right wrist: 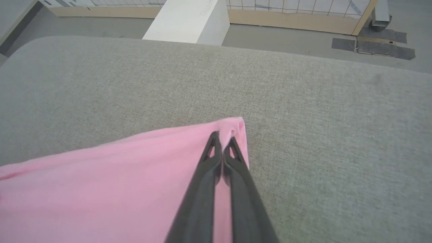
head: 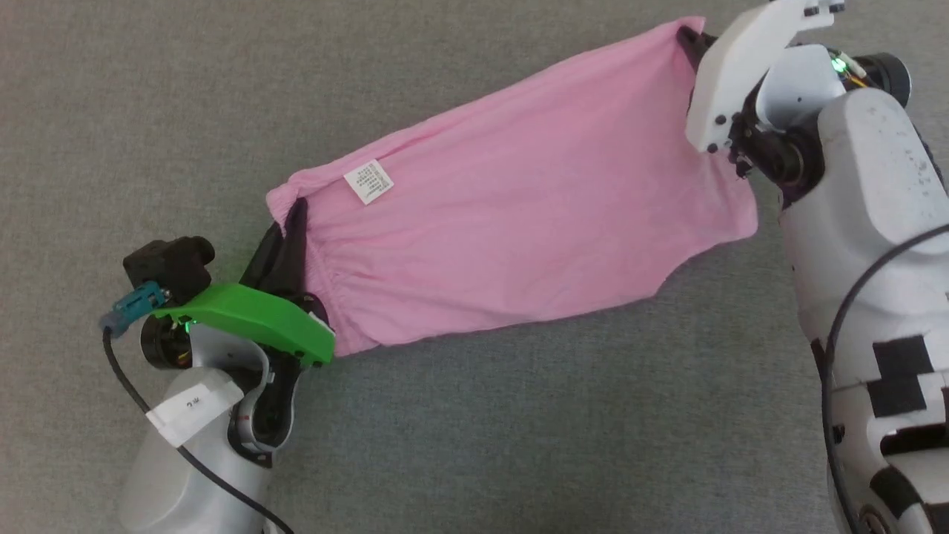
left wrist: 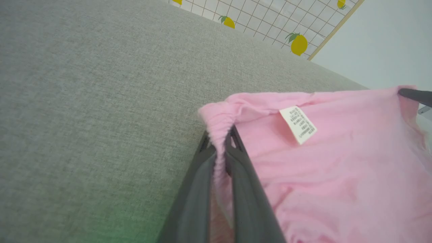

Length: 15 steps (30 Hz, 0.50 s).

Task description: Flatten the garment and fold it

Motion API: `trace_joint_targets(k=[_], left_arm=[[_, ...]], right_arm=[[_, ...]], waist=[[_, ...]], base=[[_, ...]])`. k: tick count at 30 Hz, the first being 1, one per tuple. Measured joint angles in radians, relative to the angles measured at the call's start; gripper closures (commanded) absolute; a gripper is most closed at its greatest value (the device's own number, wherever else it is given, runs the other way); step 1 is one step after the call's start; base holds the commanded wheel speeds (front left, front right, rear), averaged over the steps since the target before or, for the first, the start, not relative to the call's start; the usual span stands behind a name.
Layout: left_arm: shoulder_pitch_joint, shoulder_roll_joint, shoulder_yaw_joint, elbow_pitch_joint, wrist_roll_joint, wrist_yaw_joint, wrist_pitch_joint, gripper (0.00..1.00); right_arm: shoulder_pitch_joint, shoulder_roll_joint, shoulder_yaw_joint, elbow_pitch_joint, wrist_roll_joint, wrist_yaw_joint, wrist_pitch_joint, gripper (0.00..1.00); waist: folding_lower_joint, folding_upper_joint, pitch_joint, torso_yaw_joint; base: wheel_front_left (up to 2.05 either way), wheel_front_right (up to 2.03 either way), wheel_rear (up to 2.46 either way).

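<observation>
Garment [head: 519,215] is strung between both grippers over the grey fabric surface [head: 148,111], running diagonally in head view from lower left to upper right. Left gripper [head: 295,211] is clamped on the top corner of the gathered waistband [head: 330,285]. Left wrist view shows the pink elastic edge pinched between the two dark fingers, cloth filling the narrow gap. Right gripper [head: 691,35] is clamped on the opposite top corner. In right wrist view the fingers press together and the pink corner pokes out just past the tips. Top edge between the two grips looks fairly straight, with fine gathers near the waistband. Lower edge is free and uneven, and the lower corner on the right-gripper side juts out past the rest. Can't tell if the lower edge touches the surface or hangs clear. White tag [head: 368,182] faces the head camera, tilted, near the left grip. Green cover [head: 252,319] on left wrist, white cover [head: 741,67] on right wrist. Lemon-print grid panel [left wrist: 298,44] sits beyond the surface edge in left wrist view, and a white block [right wrist: 189,20] beyond it in right wrist view.
</observation>
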<state>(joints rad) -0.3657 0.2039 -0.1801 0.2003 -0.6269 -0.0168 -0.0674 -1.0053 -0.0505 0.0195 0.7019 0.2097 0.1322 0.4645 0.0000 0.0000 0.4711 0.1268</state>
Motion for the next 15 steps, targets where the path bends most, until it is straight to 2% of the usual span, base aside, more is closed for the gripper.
trace_joint_targets(k=[7,8,9,10,11,12,15], left_arm=[[-0.021,-0.015,-0.022,0.016,-0.007,-0.007,0.0,1.0],[-0.023,-0.017,-0.024,0.018,-0.008,-0.007,0.0,1.0],[-0.024,-0.017,-0.025,0.019,-0.009,-0.007,0.0,0.92],[-0.025,-0.018,-0.025,0.022,-0.013,-0.009,0.0,0.58],[-0.025,-0.019,-0.027,0.025,-0.018,-0.01,0.002,0.16],[-0.025,-0.019,-0.027,0.028,-0.02,-0.01,0.002,0.0],[-0.025,-0.019,-0.023,0.036,-0.023,-0.009,0.0,0.0]], right_arm=[[-0.061,0.0,-0.013,0.135,-0.039,0.0,-0.055,1.0],[-0.065,0.0,-0.015,0.152,-0.047,0.0,-0.068,0.84],[-0.068,0.001,-0.016,0.165,-0.053,0.0,-0.078,0.52],[-0.073,0.001,-0.015,0.18,-0.055,0.0,-0.093,0.0],[-0.079,0.001,-0.015,0.194,-0.055,0.0,-0.108,0.0],[-0.084,0.001,-0.012,0.202,-0.053,0.0,-0.121,0.0],[-0.098,0.0,0.001,0.223,-0.029,0.0,-0.191,0.0]], waist=[[0.0,0.0,0.043,0.026],[0.0001,0.0,0.046,0.028],[0.0001,0.0,0.047,0.029],[0.0,0.0,0.046,0.029],[0.0001,0.0,0.044,0.029],[0.0,0.0,0.042,0.028],[0.0001,0.0,0.028,0.025]], base=[[0.0,0.0,0.0],[0.0,0.0,0.0],[0.0,0.0,0.0],[0.0,0.0,0.0],[0.0,0.0,0.0],[0.0,0.0,0.0],[0.0,0.0,0.0]])
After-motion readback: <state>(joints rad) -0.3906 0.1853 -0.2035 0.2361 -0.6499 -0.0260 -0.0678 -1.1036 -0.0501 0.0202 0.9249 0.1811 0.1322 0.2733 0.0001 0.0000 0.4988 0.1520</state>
